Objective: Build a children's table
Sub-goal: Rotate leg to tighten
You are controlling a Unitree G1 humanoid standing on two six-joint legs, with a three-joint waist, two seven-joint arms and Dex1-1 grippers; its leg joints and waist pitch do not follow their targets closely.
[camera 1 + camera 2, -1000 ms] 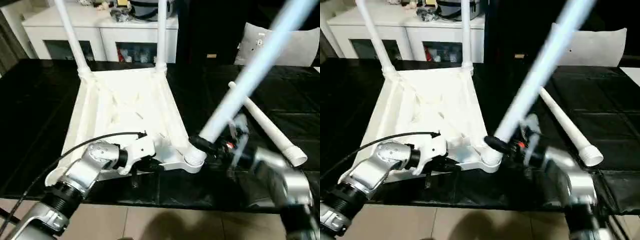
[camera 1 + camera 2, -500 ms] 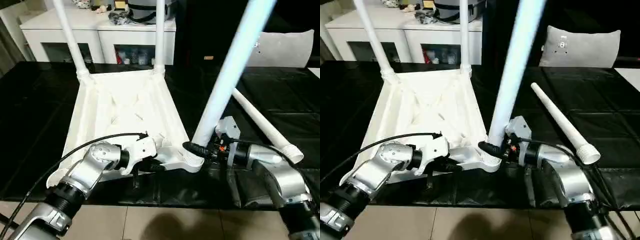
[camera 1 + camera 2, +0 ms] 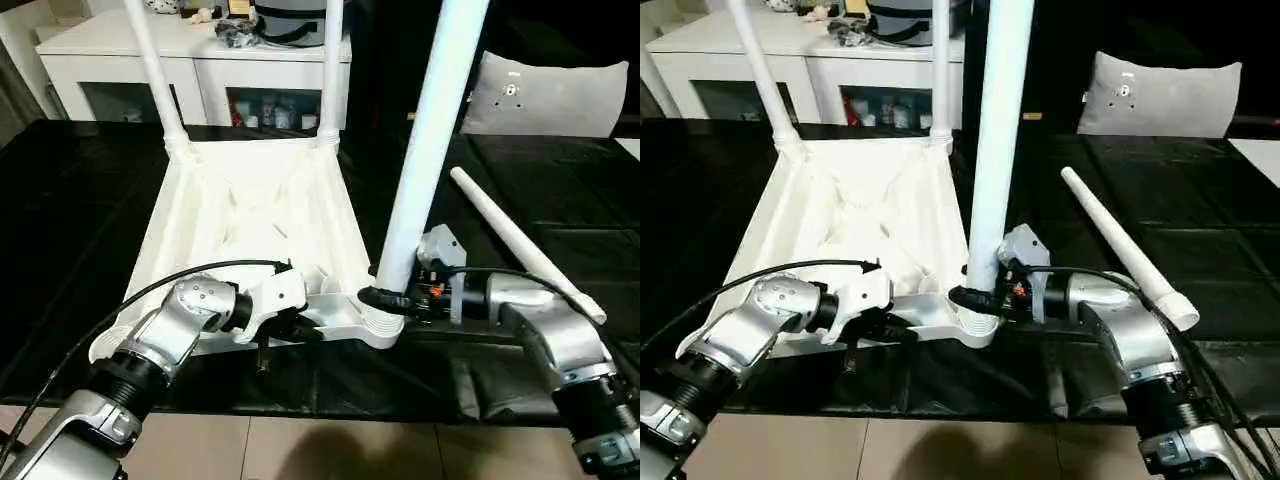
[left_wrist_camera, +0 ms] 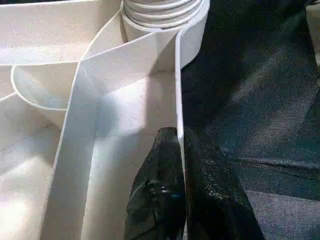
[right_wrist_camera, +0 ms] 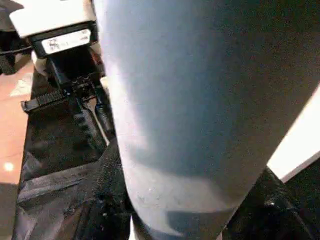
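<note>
Nearest the robot, the left gripper (image 4: 181, 165) pinches the thin near rim of the upside-down tabletop (image 3: 255, 225), one black finger on each side of the wall, holding the top steady on the black mat (image 3: 60, 230). Just beside it, at the near right corner, the right gripper (image 3: 385, 299) clasps the base of the third leg (image 3: 425, 130), its fingers wrapped round the tube right above the corner socket (image 3: 380, 322). The leg stands nearly upright with its foot at the socket mouth; whether it is pushed fully home cannot be told.

By my reading the job is a little past halfway. Two legs (image 3: 155, 75) already stand in the far corner sockets. The third is going in now. The fourth leg (image 3: 520, 245) lies loose on the mat to the right, well apart from the top, and the near left corner looks empty.

For room: the tabletop's near edge lies close to the mat's near edge, with bare floor (image 3: 300, 450) below, so there is little margin for sliding the top toward the robot. The mat has open space on both sides. The loose leg lies near the right forearm, which might knock it. Farther back, a white cabinet (image 3: 200, 60) stands behind the two fitted legs and a grey cushion (image 3: 545, 95) sits at the far right, both apart from the work.
</note>
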